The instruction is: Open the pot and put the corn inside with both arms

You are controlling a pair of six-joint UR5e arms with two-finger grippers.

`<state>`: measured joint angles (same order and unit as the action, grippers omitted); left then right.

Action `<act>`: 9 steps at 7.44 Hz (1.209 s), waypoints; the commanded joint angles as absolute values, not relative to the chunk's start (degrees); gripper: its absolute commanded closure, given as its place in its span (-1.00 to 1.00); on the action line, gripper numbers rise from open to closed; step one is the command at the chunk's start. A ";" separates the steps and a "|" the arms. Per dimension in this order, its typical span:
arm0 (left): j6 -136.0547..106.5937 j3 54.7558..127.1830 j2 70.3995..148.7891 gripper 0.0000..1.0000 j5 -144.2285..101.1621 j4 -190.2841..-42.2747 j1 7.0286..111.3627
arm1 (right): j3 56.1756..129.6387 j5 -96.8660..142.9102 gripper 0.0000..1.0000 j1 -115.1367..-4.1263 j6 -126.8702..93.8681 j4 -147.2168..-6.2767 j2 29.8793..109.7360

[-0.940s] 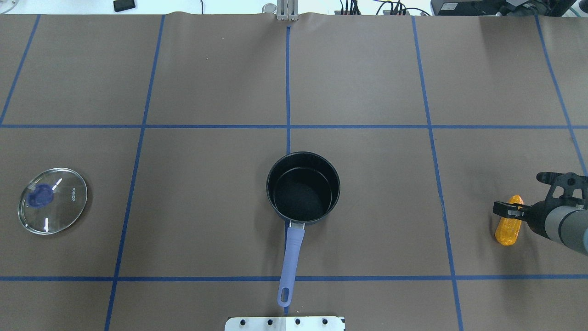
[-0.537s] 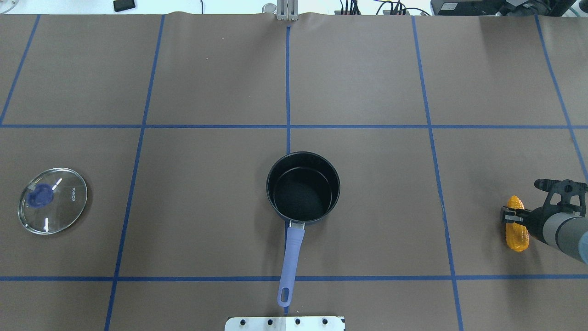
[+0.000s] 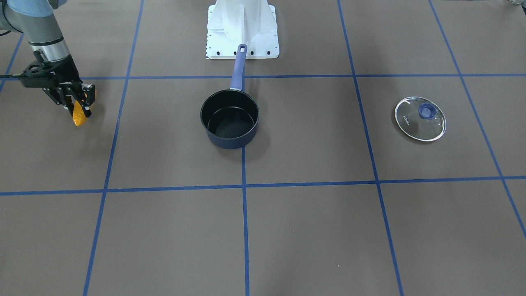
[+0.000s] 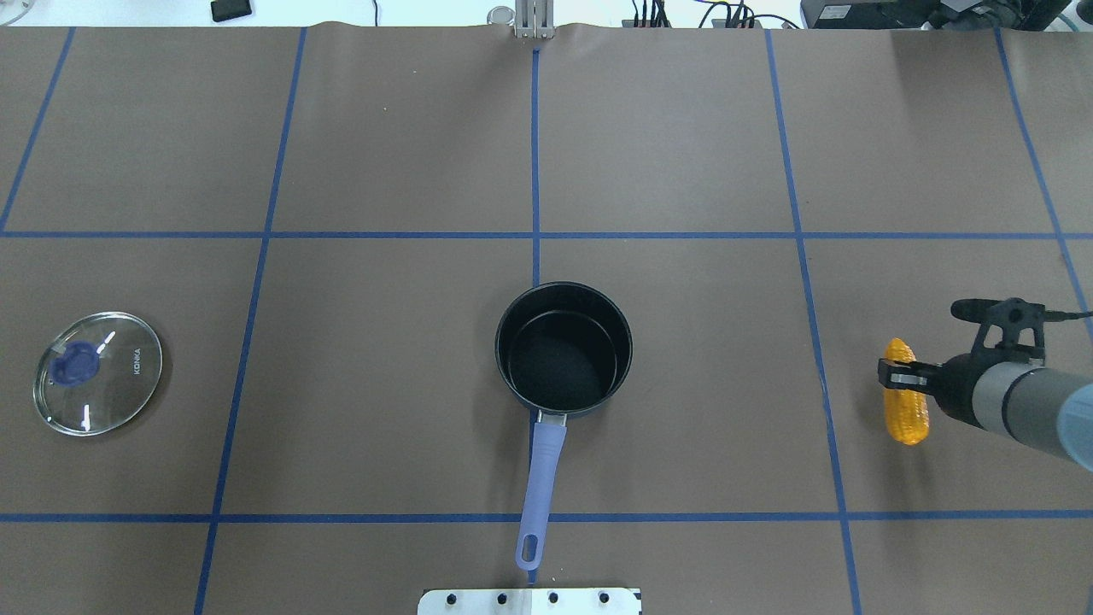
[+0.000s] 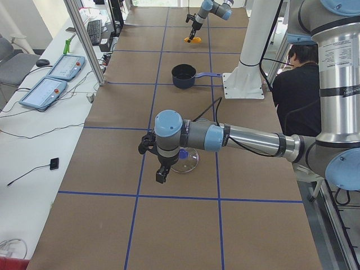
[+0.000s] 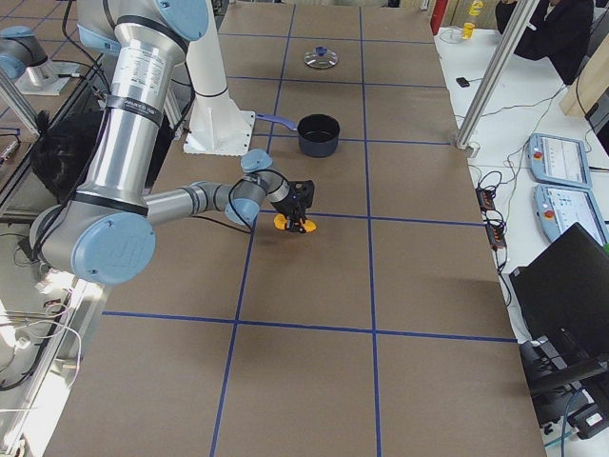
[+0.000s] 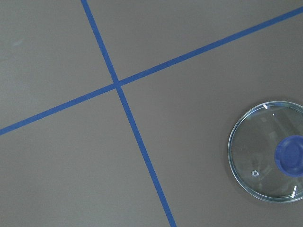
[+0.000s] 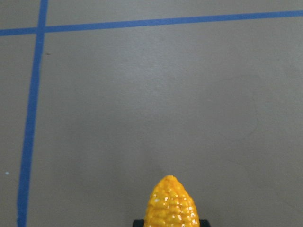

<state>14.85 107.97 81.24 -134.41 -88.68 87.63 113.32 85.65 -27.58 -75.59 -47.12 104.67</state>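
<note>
The dark-blue pot (image 4: 559, 363) stands open and empty at the table's middle, its periwinkle handle (image 4: 543, 461) pointing toward the robot base; it also shows in the front view (image 3: 229, 119). My right gripper (image 4: 897, 376) is shut on the orange-yellow corn (image 4: 907, 401), far to the pot's right. In the front view the corn (image 3: 78, 116) hangs from the gripper (image 3: 76, 100), tip down. The right wrist view shows the corn's tip (image 8: 171, 203). My left gripper (image 5: 161, 173) shows only in the exterior left view, above the glass lid (image 5: 187, 161); I cannot tell whether it is open or shut.
The round glass lid (image 4: 96, 373) with a blue knob lies flat far left of the pot; it also shows in the left wrist view (image 7: 267, 151). The white base block (image 3: 242, 28) stands behind the pot's handle. A person (image 5: 292, 73) sits beside the base.
The right gripper has moved left toward the pot with the corn in it. The pot and the lid have not moved.
</note>
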 commanded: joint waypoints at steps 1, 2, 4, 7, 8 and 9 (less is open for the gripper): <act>14.85 107.93 81.12 -0.97 -134.39 -88.68 87.63 | 110.67 86.48 1.00 -27.95 -75.49 -52.35 88.68; 14.85 107.76 81.21 -0.97 -134.38 -88.68 87.54 | 108.91 86.40 1.00 -27.69 -76.19 -56.12 79.89; 14.77 107.75 81.30 -0.97 -134.38 -88.68 87.45 | 107.06 86.40 1.00 -26.72 -80.04 -59.85 68.26; 14.77 107.58 81.82 -0.97 -134.38 -88.68 87.36 | 104.07 86.05 1.00 -24.53 -81.48 -59.94 63.28; 14.77 107.49 81.83 -0.97 -134.38 -88.68 87.36 | 103.54 86.04 -0.38 -24.52 -81.47 -59.68 63.19; 14.77 107.58 81.83 -0.97 -134.47 -88.68 87.28 | 103.71 86.04 -0.99 -24.52 -81.47 -59.94 63.28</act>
